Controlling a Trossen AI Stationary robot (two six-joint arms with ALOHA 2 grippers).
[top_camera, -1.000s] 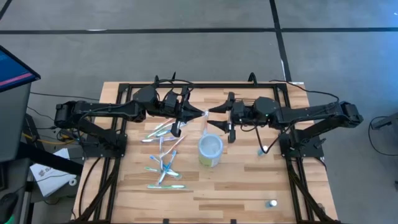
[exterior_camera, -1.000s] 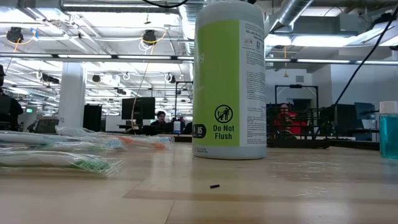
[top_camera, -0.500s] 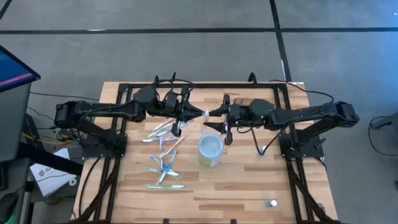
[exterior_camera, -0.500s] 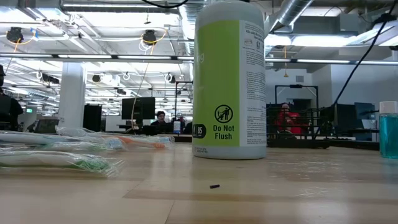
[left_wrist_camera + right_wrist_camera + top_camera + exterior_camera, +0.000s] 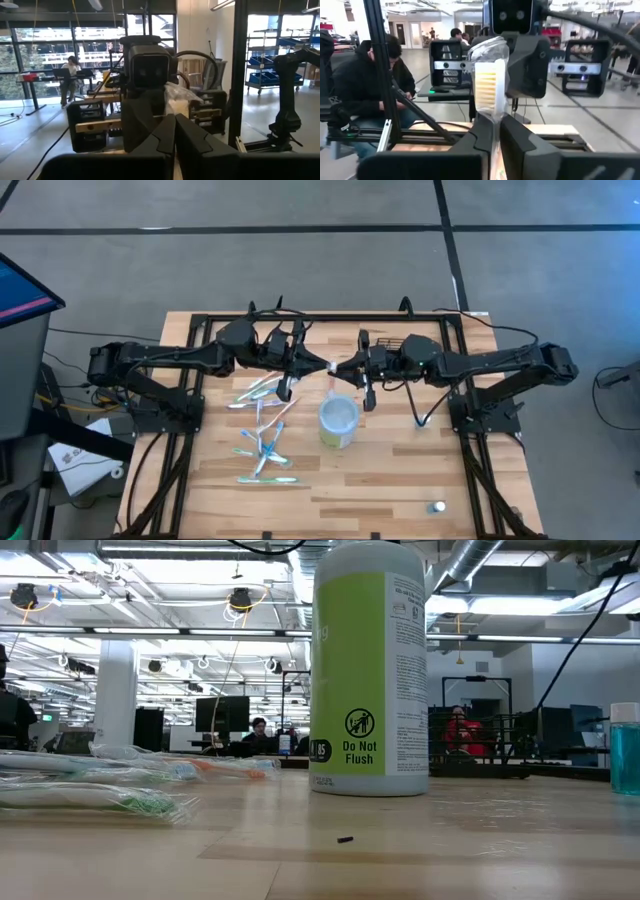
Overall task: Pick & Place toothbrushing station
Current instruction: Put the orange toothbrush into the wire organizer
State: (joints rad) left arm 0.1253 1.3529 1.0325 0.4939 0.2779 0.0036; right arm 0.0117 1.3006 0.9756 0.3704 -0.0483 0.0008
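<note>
A toothbrush in a clear wrapper (image 5: pixel 487 82) stands upright in the air over the table's middle, pale bristles pointing left in the right wrist view. My left gripper (image 5: pixel 322 364) comes at it from the left and my right gripper (image 5: pixel 341 367) from the right. Both are shut on it, tip to tip. Below them stands the white-and-pale-green cup (image 5: pixel 338 422), tall in the low view (image 5: pixel 370 670). A black wire basket (image 5: pixel 392 341), the toothbrushing station, shows partly under my right arm. My left gripper pinches the clear wrapper (image 5: pixel 181 100) between its two fingers, coming in level from the table's left. Which part of the brush lies inside the pinch is hidden by the fingers. My right gripper pinches the wrapped toothbrush just below the bristle head (image 5: pixel 494 120) between its two fingers, level from the table's right. The fingers lie across the brush. The brush stands upright, head up, clear of the table and above the cup.
Several more wrapped toothbrushes (image 5: pixel 262 430) lie scattered on the table's left half, low at the left of the low view (image 5: pixel 100 790). Two small bottles (image 5: pixel 437 506) (image 5: pixel 420 423) stand on the right half. Black frame rails edge the table.
My right gripper, open a second ago with its fingers on either side of the toothbrush, has shut on it. My left gripper has kept still and stayed shut on the wrapper. The toothbrush has stayed upright in the air.
</note>
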